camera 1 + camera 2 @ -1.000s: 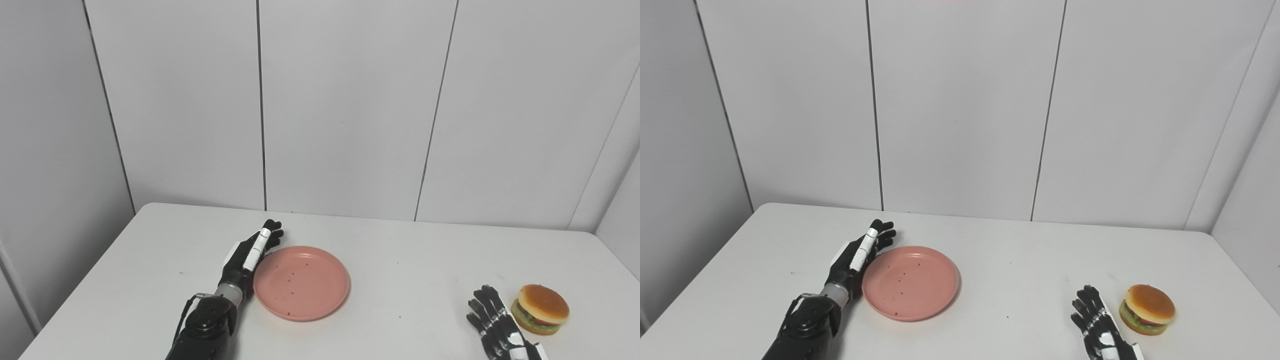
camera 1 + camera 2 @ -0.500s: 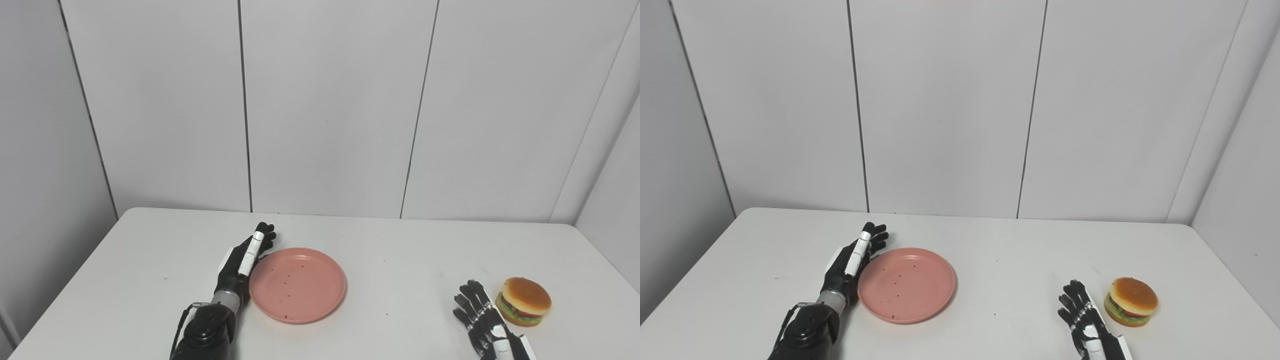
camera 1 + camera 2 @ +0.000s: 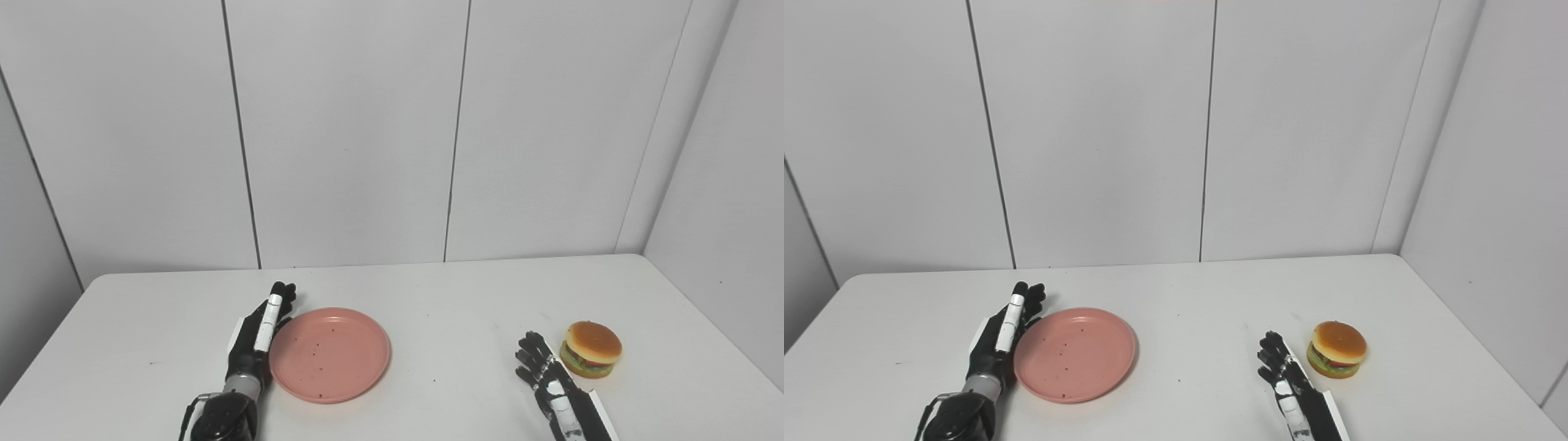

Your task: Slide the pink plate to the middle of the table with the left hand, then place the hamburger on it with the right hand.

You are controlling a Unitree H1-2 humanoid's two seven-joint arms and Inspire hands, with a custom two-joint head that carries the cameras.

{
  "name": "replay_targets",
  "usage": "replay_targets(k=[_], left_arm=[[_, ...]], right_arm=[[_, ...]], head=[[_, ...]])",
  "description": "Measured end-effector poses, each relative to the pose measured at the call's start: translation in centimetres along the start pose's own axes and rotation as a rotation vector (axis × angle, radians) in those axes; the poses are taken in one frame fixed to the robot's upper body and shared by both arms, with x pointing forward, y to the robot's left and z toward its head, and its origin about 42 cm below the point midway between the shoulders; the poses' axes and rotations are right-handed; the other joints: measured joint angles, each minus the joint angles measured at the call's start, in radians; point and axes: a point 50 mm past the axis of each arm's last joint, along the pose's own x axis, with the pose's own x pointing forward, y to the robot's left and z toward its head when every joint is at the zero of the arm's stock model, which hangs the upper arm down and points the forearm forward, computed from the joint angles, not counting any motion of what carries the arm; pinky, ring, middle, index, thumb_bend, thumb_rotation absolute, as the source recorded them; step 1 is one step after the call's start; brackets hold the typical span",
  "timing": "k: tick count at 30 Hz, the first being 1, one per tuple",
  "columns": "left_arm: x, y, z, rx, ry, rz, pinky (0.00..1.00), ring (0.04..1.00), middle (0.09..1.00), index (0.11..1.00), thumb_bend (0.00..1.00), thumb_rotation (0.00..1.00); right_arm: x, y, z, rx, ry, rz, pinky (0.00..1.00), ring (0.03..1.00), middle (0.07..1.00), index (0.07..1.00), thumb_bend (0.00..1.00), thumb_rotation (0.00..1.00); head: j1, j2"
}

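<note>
The pink plate (image 3: 331, 355) lies flat on the white table (image 3: 441, 306), left of the middle, with dark specks on it. My left hand (image 3: 260, 331) stands edge-on against the plate's left rim, fingers straight, holding nothing. The toy hamburger (image 3: 591, 349) sits upright near the table's right side. My right hand (image 3: 548, 383) rests just left of the hamburger, fingers spread and pointing away, a small gap between them and the bun. The same plate (image 3: 1075, 354) and hamburger (image 3: 1337, 349) show in the right eye view.
White wall panels rise behind the table, and a side wall (image 3: 723, 184) closes in on the right. The table's right edge (image 3: 704, 318) runs close past the hamburger. Bare tabletop lies between the plate and my right hand.
The whole picture has shifted left, so the camera has turned to the right. My left hand still stands against the plate's left rim, and my right hand still lies beside the hamburger.
</note>
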Motion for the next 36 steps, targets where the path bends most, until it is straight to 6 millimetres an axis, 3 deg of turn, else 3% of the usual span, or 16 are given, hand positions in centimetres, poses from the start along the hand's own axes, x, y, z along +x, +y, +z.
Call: replay_targets(k=[11, 31, 36], left_arm=[[-0.6, -0.9, 0.2, 0.011, -0.002, -0.028, 0.87, 0.924, 0.884, 0.784, 0.88, 0.92], [-1.1, -3.0, 0.1, -0.021, -0.015, -0.046, 0.94, 0.914, 0.871, 0.758, 0.89, 0.92], [-1.1, -3.1, 0.1, -0.019, -0.011, -0.049, 0.95, 0.922, 0.88, 0.76, 0.9, 0.93]], right_arm=[[0.4, 1.8, 0.0, 0.018, 0.012, -0.004, 0.94, 0.94, 0.933, 0.926, 0.85, 0.89], [0.6, 2.5, 0.0, 0.018, 0.034, 0.001, 0.94, 0.935, 0.931, 0.931, 0.86, 0.91], [0.6, 2.8, 0.1, -0.067, 0.001, 0.024, 0.92, 0.925, 0.922, 0.933, 0.79, 0.93]], head=[[-0.08, 0.009], [-0.084, 0.025], [-0.083, 0.02]])
